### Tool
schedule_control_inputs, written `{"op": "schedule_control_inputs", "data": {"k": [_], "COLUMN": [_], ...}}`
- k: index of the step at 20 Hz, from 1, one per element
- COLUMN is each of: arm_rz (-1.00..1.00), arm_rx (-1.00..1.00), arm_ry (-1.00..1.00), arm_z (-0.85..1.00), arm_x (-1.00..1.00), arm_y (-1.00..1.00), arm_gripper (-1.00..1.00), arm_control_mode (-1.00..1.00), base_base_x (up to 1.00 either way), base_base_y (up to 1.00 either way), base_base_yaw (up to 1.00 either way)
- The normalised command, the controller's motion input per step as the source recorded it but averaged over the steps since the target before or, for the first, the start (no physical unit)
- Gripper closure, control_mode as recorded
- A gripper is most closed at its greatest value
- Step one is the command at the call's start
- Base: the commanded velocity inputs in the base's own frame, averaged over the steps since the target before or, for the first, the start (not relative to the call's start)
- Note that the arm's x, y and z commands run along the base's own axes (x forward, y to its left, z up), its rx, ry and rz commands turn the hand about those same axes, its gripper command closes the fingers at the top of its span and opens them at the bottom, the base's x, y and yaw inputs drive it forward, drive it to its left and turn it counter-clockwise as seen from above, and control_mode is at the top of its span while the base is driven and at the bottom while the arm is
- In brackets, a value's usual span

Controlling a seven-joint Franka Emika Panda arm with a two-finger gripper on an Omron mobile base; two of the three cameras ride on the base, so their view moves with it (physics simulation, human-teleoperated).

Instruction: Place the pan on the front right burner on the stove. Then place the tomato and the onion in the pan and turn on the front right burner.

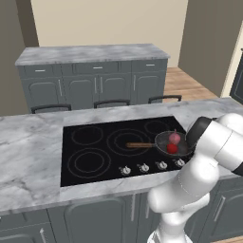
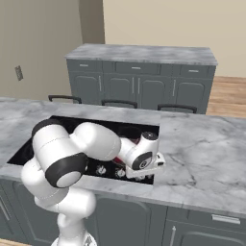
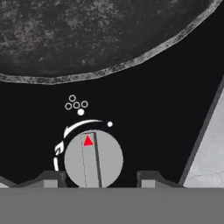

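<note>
With the pan on the front right burner holding the tomato and onion, the gripper straddled the rightmost knob, jaws not visibly clamped; off-centre closing risked slipping off it unturned.

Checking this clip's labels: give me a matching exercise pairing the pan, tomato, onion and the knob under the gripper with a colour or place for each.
Column one:
1. pan
2. tomato
3. onion
4. knob

Column two:
A. bright red, lying in the pan
B. silver, with a red triangle mark, between the gripper tips
C. pinkish-purple, lying in the pan
D. on the front right burner of the stove, wooden handle pointing left

Pairs: 1-D, 2-A, 3-C, 4-B
</note>
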Motion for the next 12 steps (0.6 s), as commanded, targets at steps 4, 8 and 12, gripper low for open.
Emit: {"op": "schedule_control_inputs", "data": {"k": [4,8,12], "arm_rz": [0.31,0.29,0.27], "arm_rx": [0.04,0.03,0.0], "arm_ry": [0.0,0.0,0.0], "arm_z": [-0.04,-0.08,-0.09], "arm_x": [0.0,0.02,0.0], "arm_y": [0.0,0.0,0.0], "arm_gripper": [1.0,1.0,1.0], "arm_control_mode": [-1.0,-1.0,-1.0], "base_base_x": [0.0,0.0,0.0], "base_base_y": [0.0,0.0,0.0], "base_base_yaw": [0.0,0.0,0.0]}}
